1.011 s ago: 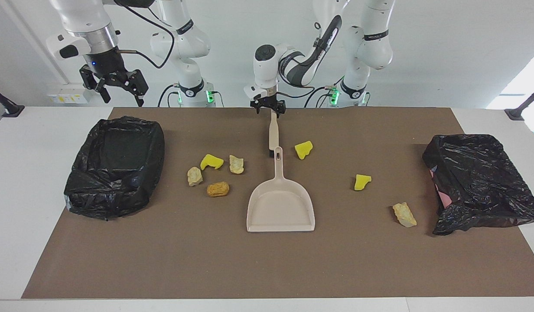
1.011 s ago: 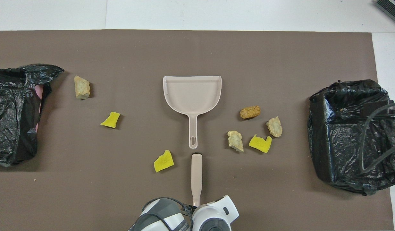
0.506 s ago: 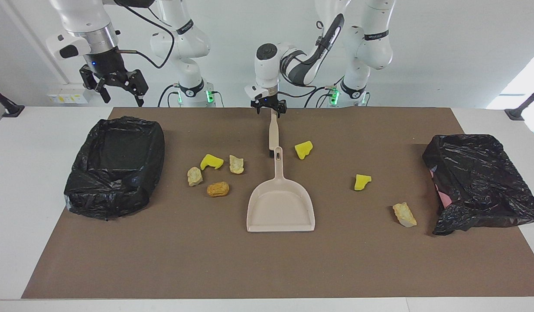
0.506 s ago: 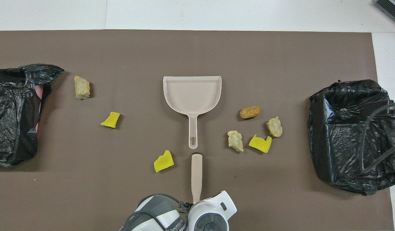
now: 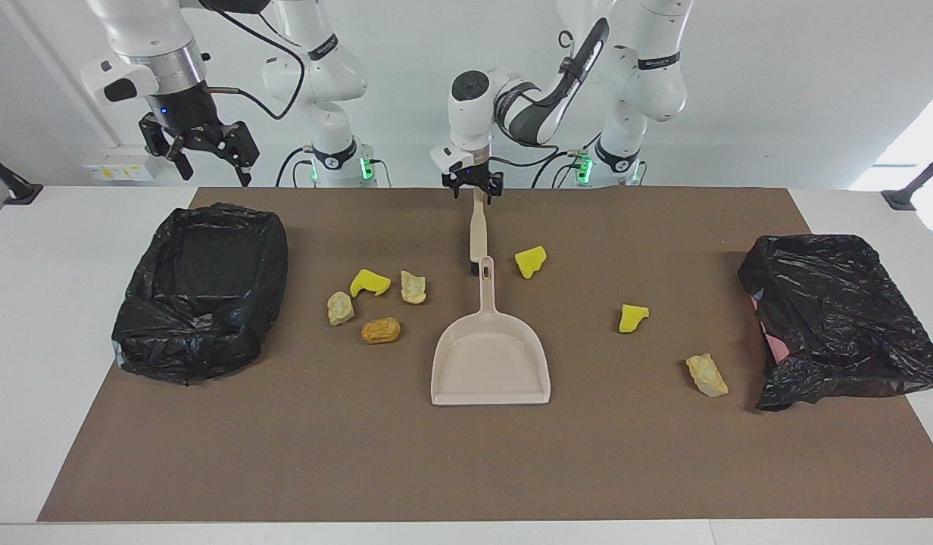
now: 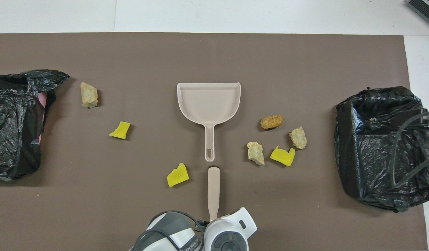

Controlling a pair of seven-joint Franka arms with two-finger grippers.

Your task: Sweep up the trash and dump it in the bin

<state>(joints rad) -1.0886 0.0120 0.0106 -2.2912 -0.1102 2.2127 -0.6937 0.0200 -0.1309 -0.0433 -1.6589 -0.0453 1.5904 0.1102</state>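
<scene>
Several foam chunks of trash lie on the brown mat: a cluster of yellow (image 5: 370, 282), beige (image 5: 413, 288) and orange-brown (image 5: 381, 330) pieces toward the right arm's end, a yellow one (image 5: 530, 262) beside the brush, and a yellow (image 5: 632, 318) and a beige one (image 5: 706, 375) toward the left arm's end. The beige dustpan (image 5: 491, 363) lies mid-table. The brush (image 5: 478, 231) lies in line with its handle, nearer to the robots. My left gripper (image 5: 474, 191) is at the brush handle's end. My right gripper (image 5: 200, 155) hangs open and empty over the bin (image 5: 201, 288).
A second black bag (image 5: 837, 318) lies slumped at the left arm's end, with pink showing under its edge. In the overhead view the left wrist (image 6: 228, 233) covers the brush handle's end (image 6: 213, 188). White table (image 5: 57, 303) borders the mat.
The left arm's wrist has shifted and turned slightly at the brush handle's end. The brush, dustpan, trash and right arm have not moved.
</scene>
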